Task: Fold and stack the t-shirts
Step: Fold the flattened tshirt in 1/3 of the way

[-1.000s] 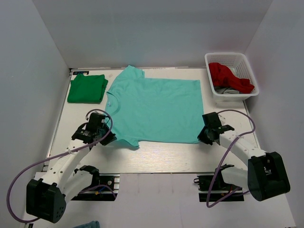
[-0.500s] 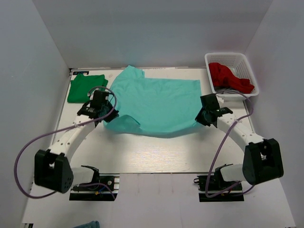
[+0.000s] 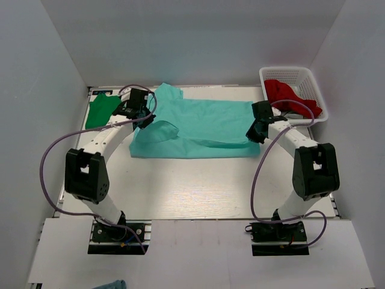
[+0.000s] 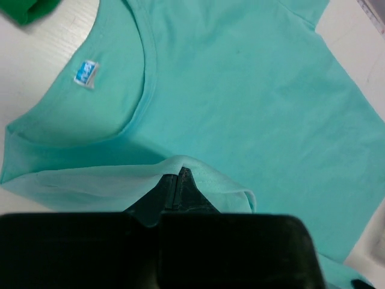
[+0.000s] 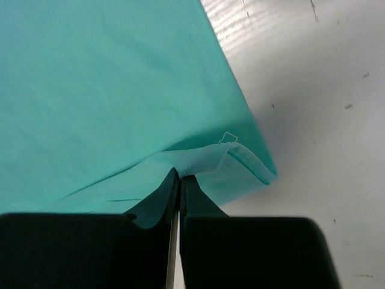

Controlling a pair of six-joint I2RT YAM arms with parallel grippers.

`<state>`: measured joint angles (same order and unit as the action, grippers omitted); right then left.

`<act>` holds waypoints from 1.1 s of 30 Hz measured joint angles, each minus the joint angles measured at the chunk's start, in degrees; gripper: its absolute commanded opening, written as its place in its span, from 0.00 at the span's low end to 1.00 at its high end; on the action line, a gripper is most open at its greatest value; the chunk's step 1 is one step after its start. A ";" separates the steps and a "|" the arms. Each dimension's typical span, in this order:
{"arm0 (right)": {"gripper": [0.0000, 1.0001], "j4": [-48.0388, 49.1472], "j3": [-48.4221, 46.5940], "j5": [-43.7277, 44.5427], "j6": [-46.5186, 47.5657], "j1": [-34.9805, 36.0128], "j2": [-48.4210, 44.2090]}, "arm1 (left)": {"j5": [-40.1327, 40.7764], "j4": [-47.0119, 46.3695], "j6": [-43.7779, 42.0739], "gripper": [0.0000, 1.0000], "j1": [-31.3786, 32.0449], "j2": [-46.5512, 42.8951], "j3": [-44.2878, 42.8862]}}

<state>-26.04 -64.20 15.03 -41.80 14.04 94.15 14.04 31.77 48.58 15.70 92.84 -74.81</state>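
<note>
A teal t-shirt (image 3: pixel 198 129) lies across the table's back half, its near half folded over toward the far edge. My left gripper (image 3: pixel 146 120) is shut on the shirt's sleeve edge (image 4: pixel 180 171) above the collar area. My right gripper (image 3: pixel 255 132) is shut on the shirt's hem corner (image 5: pixel 198 159), held just above the lower layer. A folded green t-shirt (image 3: pixel 102 110) lies at the back left, partly hidden by my left arm. A corner of it shows in the left wrist view (image 4: pixel 27 9).
A white basket (image 3: pixel 293 90) at the back right holds a red garment (image 3: pixel 289 96) and something grey. Bare white table (image 3: pixel 198 186) spreads in front of the shirt. White walls enclose the table on three sides.
Both grippers have carried the shirt's near edge away from the bases toward the far edge, folding the near half over. Both arms are stretched further out.
</note>
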 measured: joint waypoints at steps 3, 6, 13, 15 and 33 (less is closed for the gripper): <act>0.11 0.02 -2.82 -0.09 0.13 -0.76 3.43 | 1.75 -0.98 -0.48 0.00 -0.26 4.59 -2.71; 0.43 0.04 -6.32 -0.20 0.17 -1.38 7.15 | 3.39 -2.08 -1.38 0.09 -0.63 9.77 -5.29; 0.78 0.15 -12.66 0.50 2.08 -1.68 10.84 | 6.10 -2.10 -3.82 1.00 -1.07 23.67 -18.67; 0.79 0.63 -12.46 0.42 2.99 -1.64 10.03 | 6.45 -1.33 -4.44 1.00 -1.14 25.83 -22.45; 0.88 13.16 2.38 -7.93 6.05 0.42 7.54 | -3.80 -3.65 -4.76 1.00 -0.74 14.99 4.11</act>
<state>-12.88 -61.82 7.09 -35.75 14.46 101.69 10.24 28.12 43.81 14.96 107.83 -70.70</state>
